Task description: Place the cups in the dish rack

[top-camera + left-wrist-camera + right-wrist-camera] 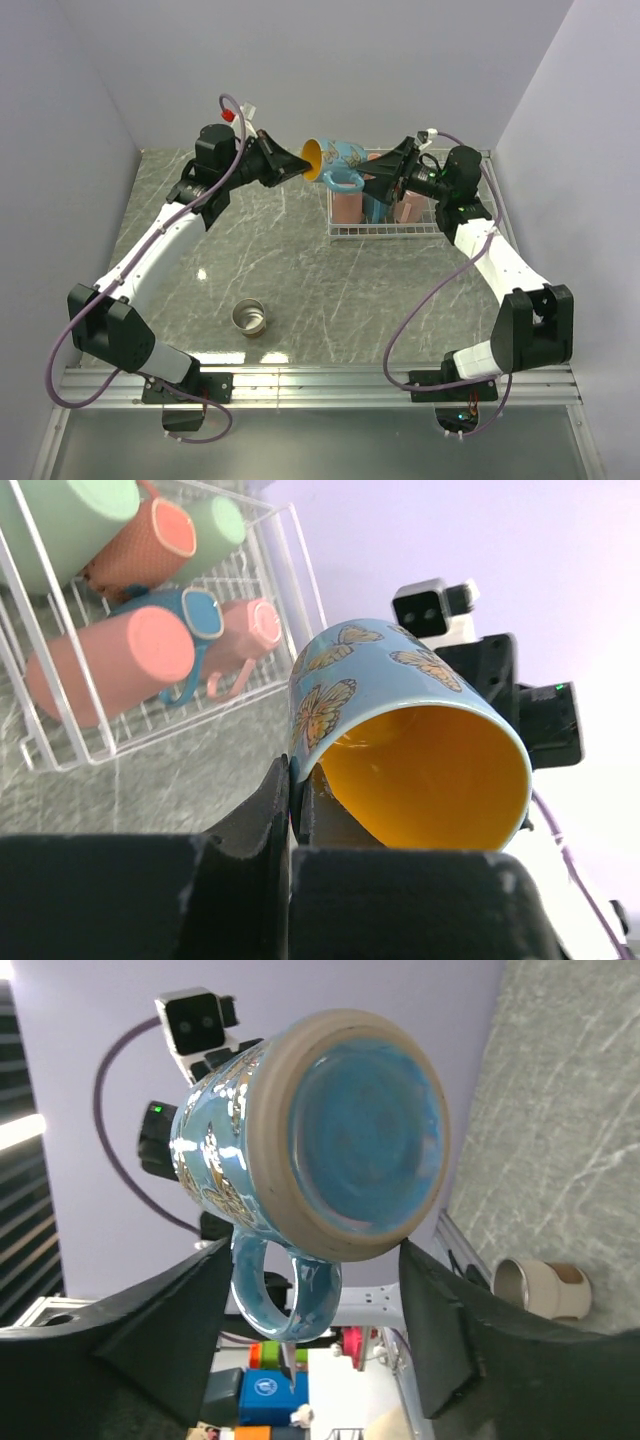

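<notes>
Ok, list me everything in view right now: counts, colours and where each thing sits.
butterfly mug: one, blue with orange-yellow inside, in the air between the two grippers, beside the rack
racked cups: six, two mint green, brown-orange, blue, pale pink, salmon pink, in the dish rack
steel cup: one, shiny steel, on the table nearer the arm bases
dish rack: one, white wire, far right of the table
table: one, grey marbled
left gripper: black, shut on the butterfly mug's rim
right gripper: black, open, fingers either side of the mug's base
</notes>
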You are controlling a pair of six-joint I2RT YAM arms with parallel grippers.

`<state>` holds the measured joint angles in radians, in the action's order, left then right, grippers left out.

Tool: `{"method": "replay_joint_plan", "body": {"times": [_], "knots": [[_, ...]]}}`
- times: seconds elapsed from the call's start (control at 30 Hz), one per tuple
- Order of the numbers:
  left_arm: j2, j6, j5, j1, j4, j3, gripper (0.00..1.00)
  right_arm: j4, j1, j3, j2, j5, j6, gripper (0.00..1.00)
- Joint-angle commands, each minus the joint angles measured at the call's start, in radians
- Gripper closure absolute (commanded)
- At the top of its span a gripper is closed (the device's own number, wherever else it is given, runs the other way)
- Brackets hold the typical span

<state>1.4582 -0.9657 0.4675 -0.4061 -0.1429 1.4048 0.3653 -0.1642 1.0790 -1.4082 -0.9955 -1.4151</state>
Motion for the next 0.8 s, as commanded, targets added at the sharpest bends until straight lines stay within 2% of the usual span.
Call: {"method": "replay_joint_plan", "body": {"times": [0.0,0.1,0.23,0.37,0.47,0.67,0.73,0.77], "knots": [[-0.013,-0.099,0.062,0.001,0.236,0.0,1.0,0.193,-0.026,0.021,-0.024,-0.029,-0.11,0.32],[-0.004,-0.12,0.068,0.001,0.27,-0.007,1.0,0.245,-0.05,0.045,-0.047,-0.028,-0.145,0.39],[0.013,-0.131,0.076,0.0,0.289,-0.004,1.0,0.293,-0.074,0.068,-0.072,-0.02,-0.191,0.41],[0.013,-0.116,0.065,0.0,0.281,-0.007,1.0,0.423,-0.086,0.068,-0.101,-0.022,-0.284,0.42],[0.013,-0.108,0.068,0.0,0.276,-0.013,1.0,0.465,-0.087,0.067,-0.113,-0.015,-0.335,0.47],[0.007,-0.111,0.072,0.0,0.29,-0.033,1.0,0.507,-0.092,0.055,-0.135,-0.006,-0.366,0.68],[0.004,-0.107,0.074,0.0,0.284,-0.036,1.0,0.526,-0.093,0.05,-0.143,-0.002,-0.38,0.78],[0.004,-0.104,0.079,0.0,0.279,-0.036,1.0,0.538,-0.093,0.048,-0.146,-0.002,-0.389,0.86]]}}
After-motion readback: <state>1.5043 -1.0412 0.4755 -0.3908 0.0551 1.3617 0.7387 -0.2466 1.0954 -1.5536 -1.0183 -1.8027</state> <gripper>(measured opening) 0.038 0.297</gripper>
